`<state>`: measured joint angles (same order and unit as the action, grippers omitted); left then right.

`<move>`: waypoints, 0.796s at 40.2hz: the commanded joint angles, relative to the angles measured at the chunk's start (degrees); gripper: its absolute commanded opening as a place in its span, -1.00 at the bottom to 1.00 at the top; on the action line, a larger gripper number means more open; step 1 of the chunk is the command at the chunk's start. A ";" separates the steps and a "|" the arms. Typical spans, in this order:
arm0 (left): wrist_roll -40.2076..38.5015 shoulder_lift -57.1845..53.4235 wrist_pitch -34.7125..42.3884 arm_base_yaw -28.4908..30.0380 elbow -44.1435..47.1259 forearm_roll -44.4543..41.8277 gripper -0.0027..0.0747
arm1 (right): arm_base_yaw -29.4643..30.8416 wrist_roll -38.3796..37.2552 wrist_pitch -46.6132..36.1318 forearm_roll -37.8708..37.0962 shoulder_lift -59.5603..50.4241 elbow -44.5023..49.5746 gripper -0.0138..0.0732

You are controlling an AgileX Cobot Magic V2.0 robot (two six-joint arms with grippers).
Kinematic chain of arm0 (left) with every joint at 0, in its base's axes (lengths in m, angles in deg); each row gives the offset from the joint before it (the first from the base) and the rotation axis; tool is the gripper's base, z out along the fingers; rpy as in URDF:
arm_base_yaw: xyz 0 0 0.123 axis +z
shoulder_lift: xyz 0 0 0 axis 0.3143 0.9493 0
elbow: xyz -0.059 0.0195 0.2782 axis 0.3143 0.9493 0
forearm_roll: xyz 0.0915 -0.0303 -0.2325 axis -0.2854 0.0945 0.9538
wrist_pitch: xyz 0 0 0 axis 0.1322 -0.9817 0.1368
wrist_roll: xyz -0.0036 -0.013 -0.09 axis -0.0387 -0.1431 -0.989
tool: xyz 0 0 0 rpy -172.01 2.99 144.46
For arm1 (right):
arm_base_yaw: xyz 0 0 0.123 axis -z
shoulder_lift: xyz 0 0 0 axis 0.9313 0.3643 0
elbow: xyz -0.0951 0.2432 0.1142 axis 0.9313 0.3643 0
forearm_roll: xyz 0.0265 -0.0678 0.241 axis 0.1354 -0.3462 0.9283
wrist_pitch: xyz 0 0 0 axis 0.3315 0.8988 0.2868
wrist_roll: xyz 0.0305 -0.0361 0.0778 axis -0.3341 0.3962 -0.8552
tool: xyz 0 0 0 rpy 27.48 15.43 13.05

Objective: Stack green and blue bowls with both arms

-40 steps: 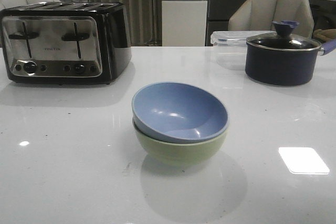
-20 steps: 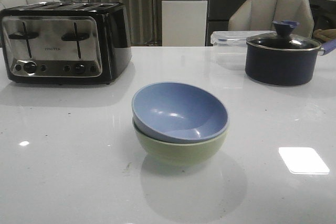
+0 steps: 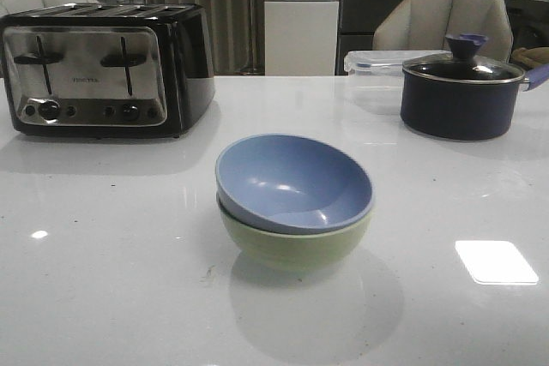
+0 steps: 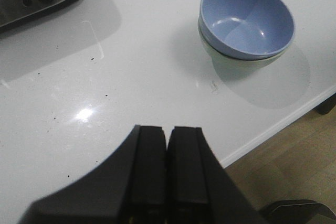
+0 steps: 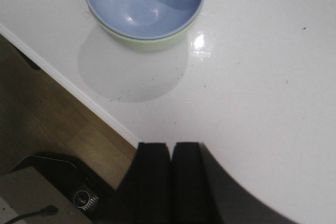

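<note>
The dusty blue bowl (image 3: 293, 182) sits nested inside the pale green bowl (image 3: 292, 246) near the middle of the white table, a little tilted. The stack also shows in the left wrist view, blue bowl (image 4: 245, 19) over green bowl (image 4: 236, 61), and in the right wrist view, blue bowl (image 5: 143, 1) over green bowl (image 5: 149, 43). My left gripper (image 4: 168, 129) is shut and empty, back near the table's front edge, well away from the bowls. My right gripper (image 5: 171, 145) is shut and empty, also pulled back over the table's front edge. Neither arm shows in the front view.
A black and chrome toaster (image 3: 103, 66) stands at the back left. A dark blue lidded pot (image 3: 463, 92) stands at the back right with a clear plastic box (image 3: 373, 70) behind it. The table's front edge (image 4: 273, 129) and wooden floor lie close to both grippers.
</note>
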<state>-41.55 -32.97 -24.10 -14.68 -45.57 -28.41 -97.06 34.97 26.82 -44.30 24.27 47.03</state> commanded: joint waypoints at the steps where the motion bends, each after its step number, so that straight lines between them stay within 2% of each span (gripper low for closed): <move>1: -0.33 0.08 4.47 -0.30 -1.55 -0.08 -0.68 | 0.33 0.00 -3.66 0.53 -0.18 -1.49 -0.58; 7: -0.33 -1.77 4.73 -0.14 -1.41 -0.15 -0.68 | 0.33 0.00 -3.66 0.53 -0.18 -1.49 -0.58; 11: -0.11 -4.95 5.40 2.48 -0.81 -0.25 -0.68 | 0.33 0.00 -3.68 0.53 -0.18 -1.49 -0.58; 17: -0.11 -12.01 14.04 10.45 4.19 -0.63 -0.68 | 0.33 0.00 -3.68 0.53 -0.18 -1.49 -0.58; 23: -0.11 -21.27 24.63 19.18 13.84 -0.63 -0.68 | 0.33 0.00 -3.68 0.53 -0.18 -1.49 -0.58; 32: -0.11 -34.56 36.26 27.22 28.81 0.56 -0.68 | 0.33 0.00 -3.68 0.53 -0.18 -1.49 -0.58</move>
<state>-41.55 -64.98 3.12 10.75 -18.93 -28.82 -97.06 34.97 26.82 -44.30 24.27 47.03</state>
